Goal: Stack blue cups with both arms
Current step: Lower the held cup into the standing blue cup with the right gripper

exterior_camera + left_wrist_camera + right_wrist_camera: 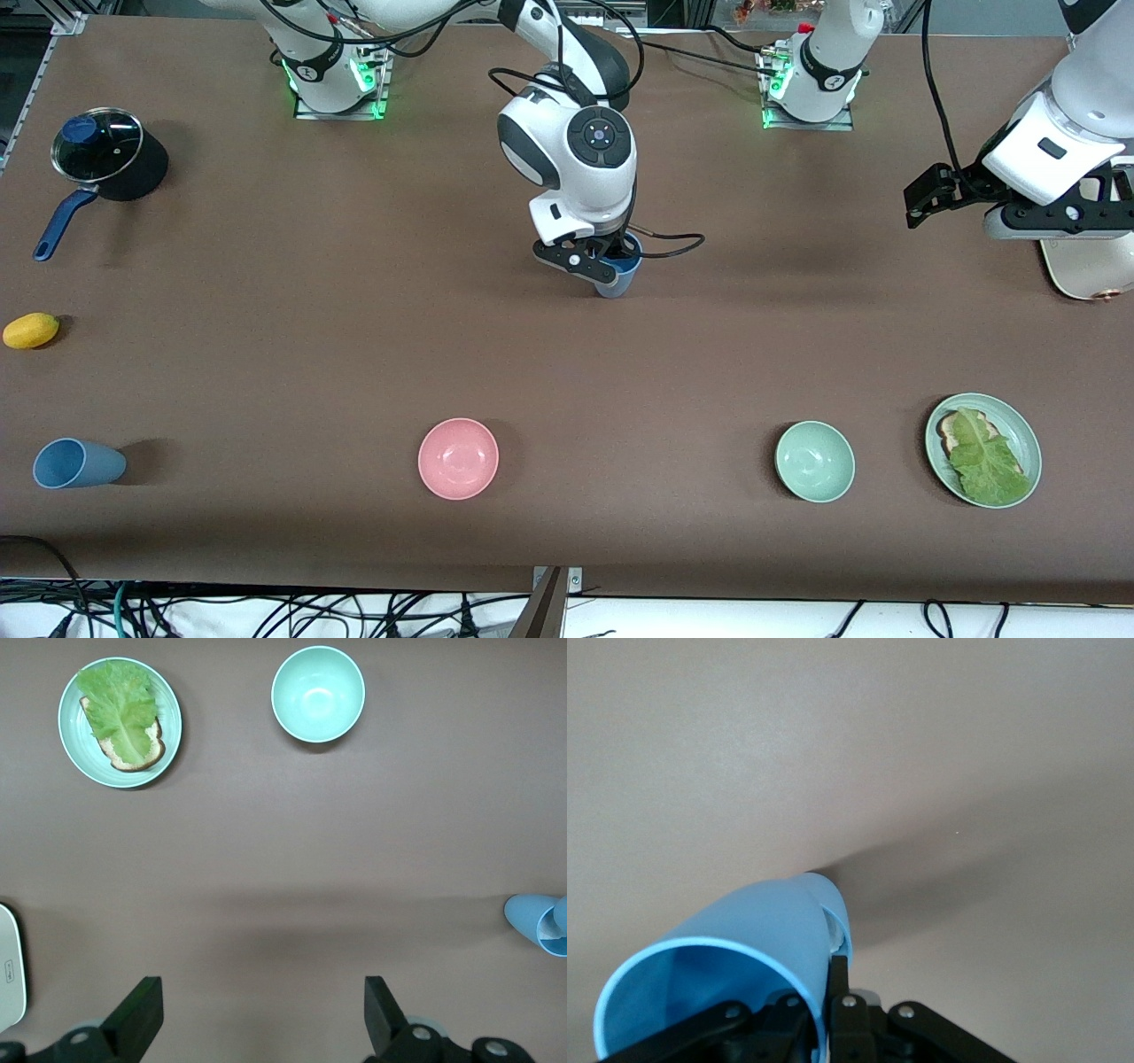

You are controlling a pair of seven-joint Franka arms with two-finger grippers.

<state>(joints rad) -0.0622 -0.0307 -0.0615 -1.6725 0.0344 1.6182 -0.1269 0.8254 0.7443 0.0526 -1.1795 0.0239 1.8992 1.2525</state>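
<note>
Right now your right gripper (595, 262) sits near the middle of the brown matte table (354, 354), its black fingers pinched tight on the rim wall of a light blue cup (617, 276); one finger sits inside the mouth and one outside. You can see in the right wrist view that this cup (744, 966) is a smooth tapered plastic tumbler, tilted, with its narrow base down in the mouth of another blue cup under it. Your third cup, the greyer blue cup (75, 463), lies on its side at about 8 o'clock from the held one, near the front edge at the right arm's end of the table, its round mouth facing that end. Your left gripper (926, 197) waits over bare table at about 3 o'clock from the held cup, jaws spread wide apart with nothing between them. A glossy pink bowl (458, 458) rests at 7 o'clock from the held cup, and a pale green bowl (815, 461) at about 4 o'clock; both are round and shallow. Just beside the green bowl, toward the left arm's end, a pale green plate (1021, 428) carries a slice of toast under a crinkled lettuce leaf (988, 461). At 10 o'clock stands a dark pot (111, 158) with a glass lid and blue handle, and a yellow oval fruit (31, 330) lies at 9 o'clock.
</note>
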